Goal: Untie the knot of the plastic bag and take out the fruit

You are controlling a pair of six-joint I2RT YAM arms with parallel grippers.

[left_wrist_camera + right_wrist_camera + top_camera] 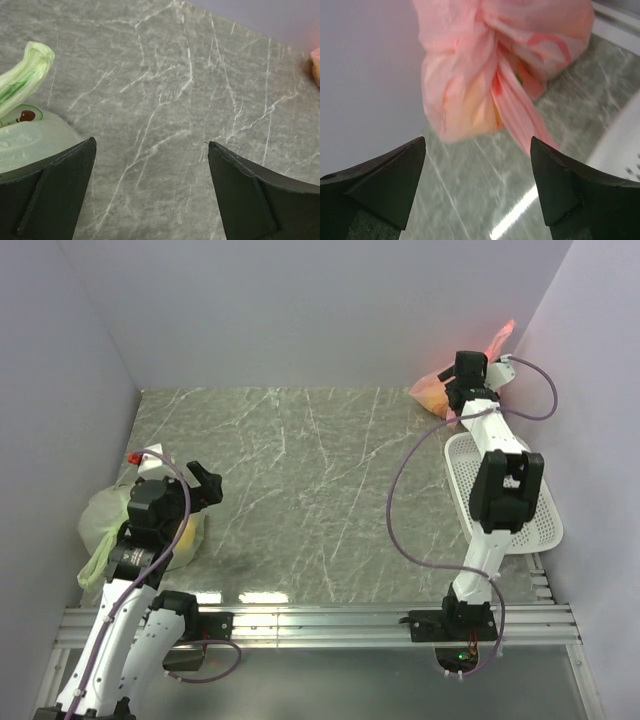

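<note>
The pink plastic bag lies in the back right corner against the wall, with yellow-orange fruit showing through it. Its knot, a pointed pink tuft, sticks up behind my right arm. In the right wrist view the bag fills the top, its gathered twist is at the upper middle, and a loose pink strip hangs down. My right gripper is open and empty, just short of the bag. My left gripper is open and empty over bare table at the near left.
A pale green bag with a tied green tuft sits at the near left beside my left arm. A white perforated tray lies along the right wall. Walls close in the left, back and right sides.
</note>
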